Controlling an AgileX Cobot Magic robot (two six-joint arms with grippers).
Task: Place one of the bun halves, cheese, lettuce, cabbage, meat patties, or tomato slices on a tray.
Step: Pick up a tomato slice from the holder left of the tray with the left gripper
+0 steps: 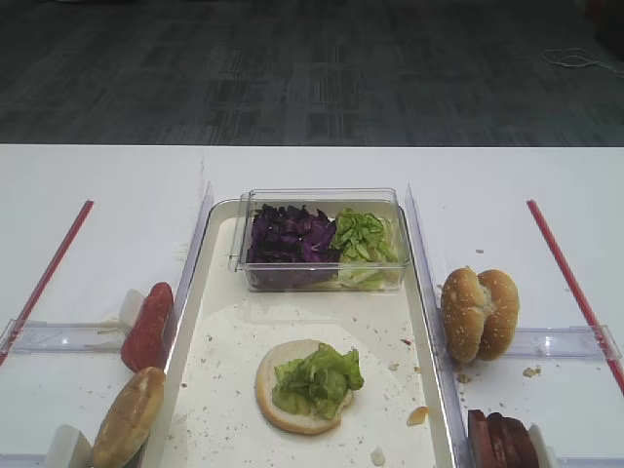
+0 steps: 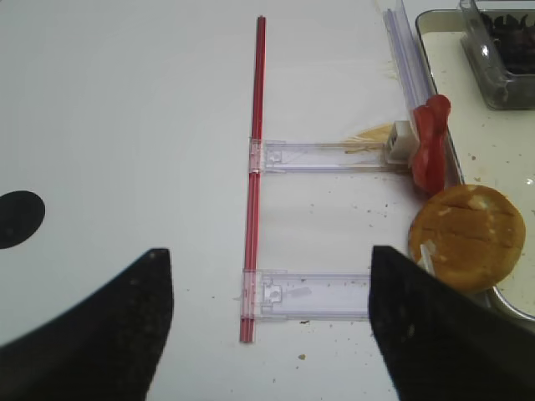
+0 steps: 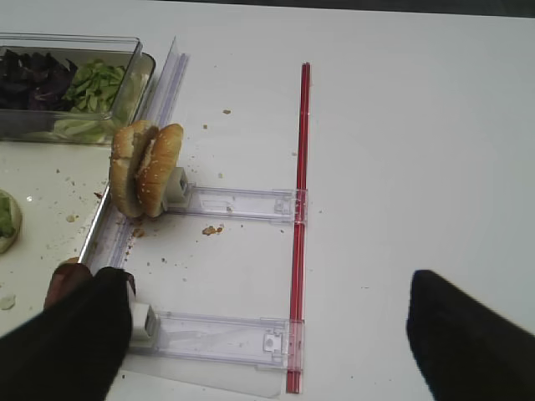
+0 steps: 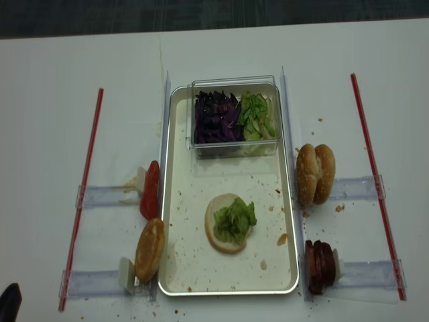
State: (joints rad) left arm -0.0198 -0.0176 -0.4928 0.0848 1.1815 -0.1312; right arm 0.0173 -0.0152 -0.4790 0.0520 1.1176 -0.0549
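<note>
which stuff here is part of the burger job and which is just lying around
Job: tray; bun half with lettuce on the tray; bun halves on the right; bun half on the left; tomato slices; meat patties; cabbage.
Lying about: red strips, clear plastic holders, crumbs.

Matte black left gripper: broad, blunt, rounded fingers, faintly speckled surface. Matte black right gripper: same wedge-shaped fingers, no markings visible.

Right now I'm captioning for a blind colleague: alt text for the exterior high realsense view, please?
A cream tray holds a bun half topped with lettuce, behind it a clear box of purple cabbage. Buns, tomato slices and meat patties stand in racks alongside.
</note>
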